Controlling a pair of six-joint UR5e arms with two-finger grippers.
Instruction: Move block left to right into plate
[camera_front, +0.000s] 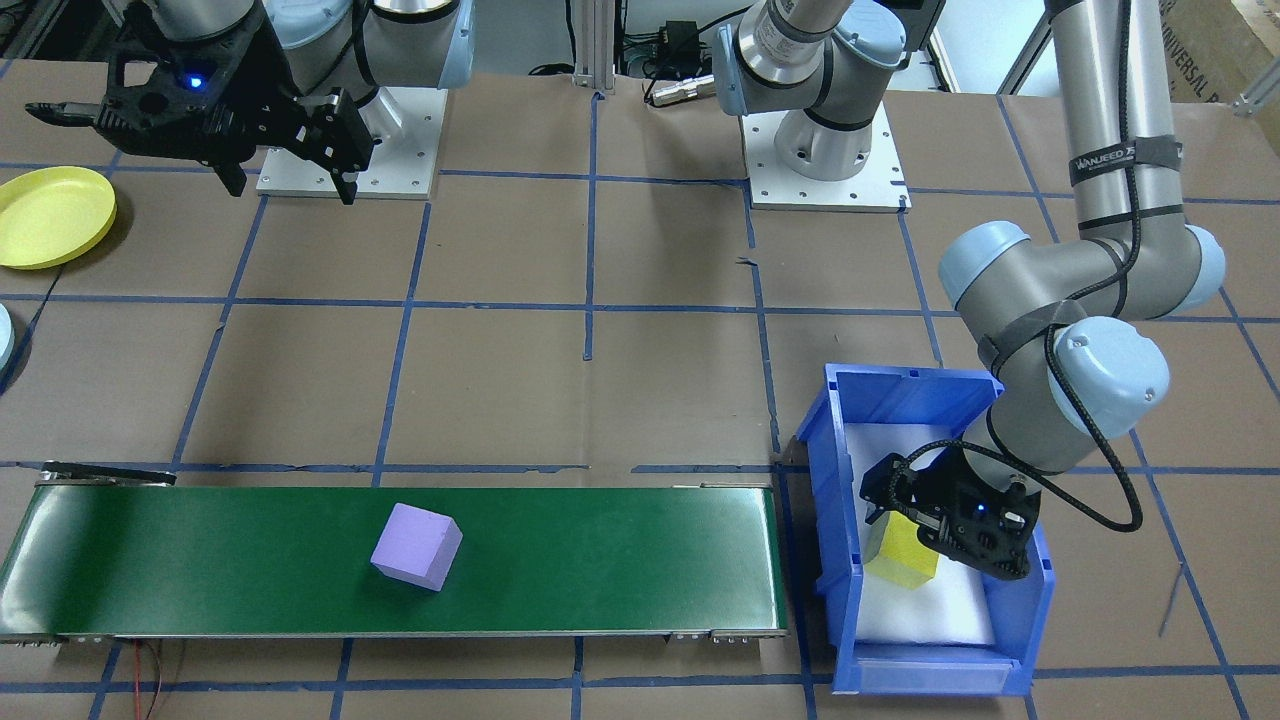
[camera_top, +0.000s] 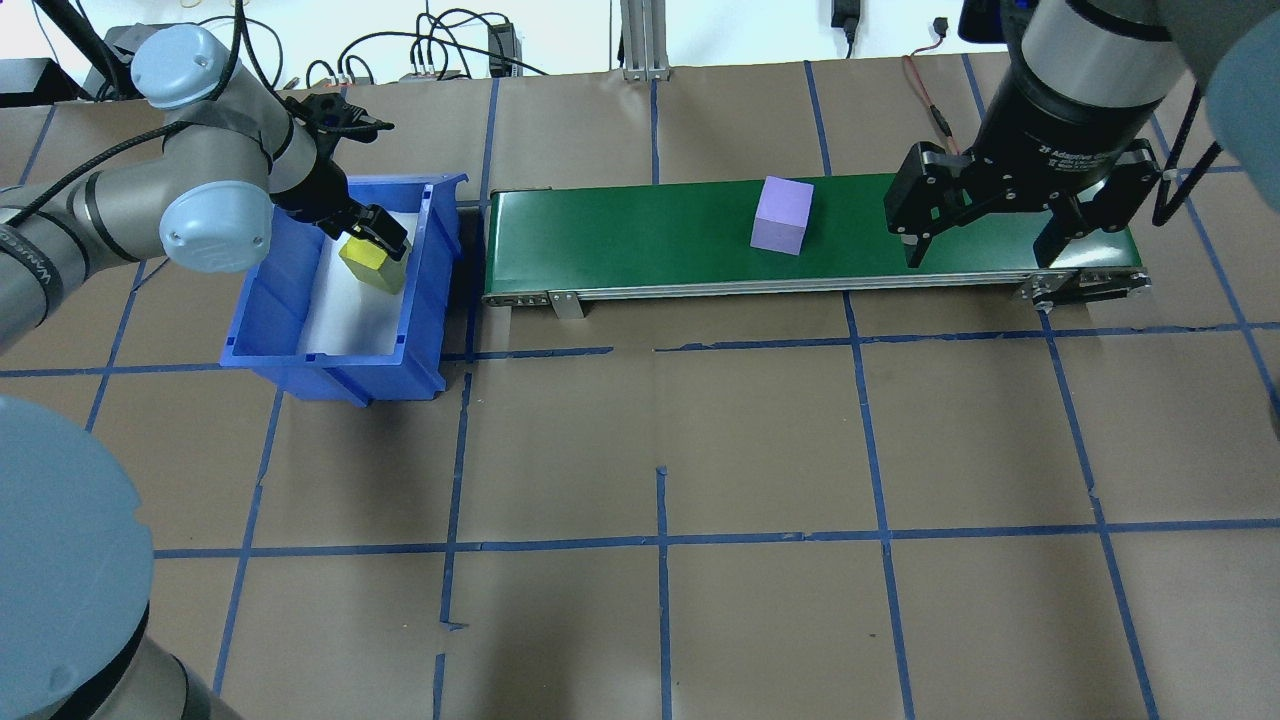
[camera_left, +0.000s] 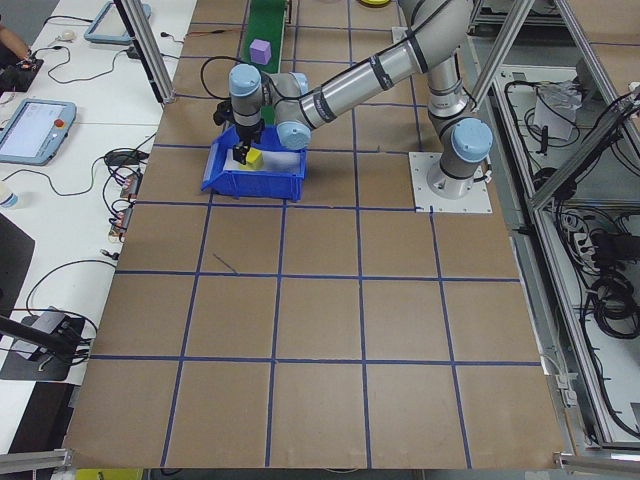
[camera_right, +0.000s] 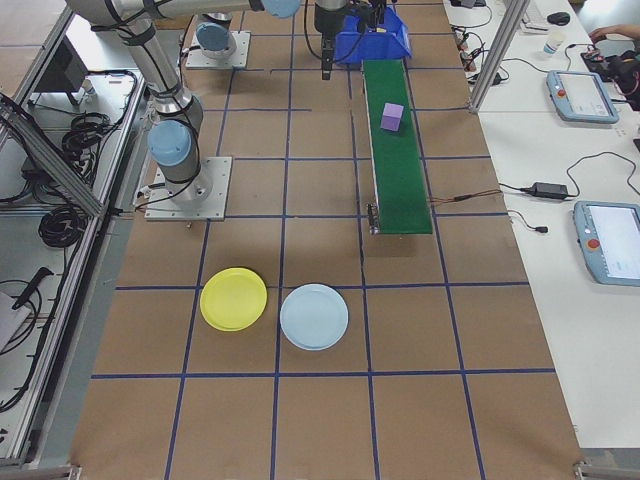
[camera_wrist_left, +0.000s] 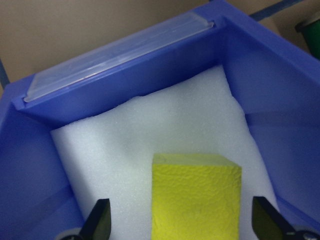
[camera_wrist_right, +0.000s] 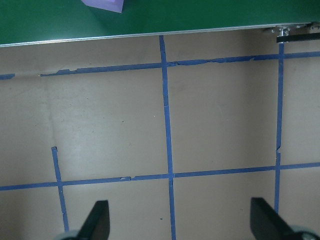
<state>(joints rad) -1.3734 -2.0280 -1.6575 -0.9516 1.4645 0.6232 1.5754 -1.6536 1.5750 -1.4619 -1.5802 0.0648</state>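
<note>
Brown paper-covered table (camera_top: 660, 450) gridded with blue tape carries a green conveyor belt (camera_top: 650, 235) bearing 1 purple foam cube (camera_top: 782, 214). The left gripper (camera_wrist_left: 182, 225) reaches into the blue plastic bin (camera_top: 300, 345), fingers spread around the yellow foam block (camera_wrist_left: 195, 197). The right gripper (camera_top: 985, 225) hovers spread wide. A yellow round plate (camera_right: 234, 298) sits well apart.

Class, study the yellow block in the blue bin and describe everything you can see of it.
The yellow block is a cube-like piece with a finely pitted, foam-like surface. It lies tilted on white foam padding inside the blue bin, near the conveyor-side wall. The left gripper is directly over it, fingers open either side, with gaps showing in the wrist view.
</note>
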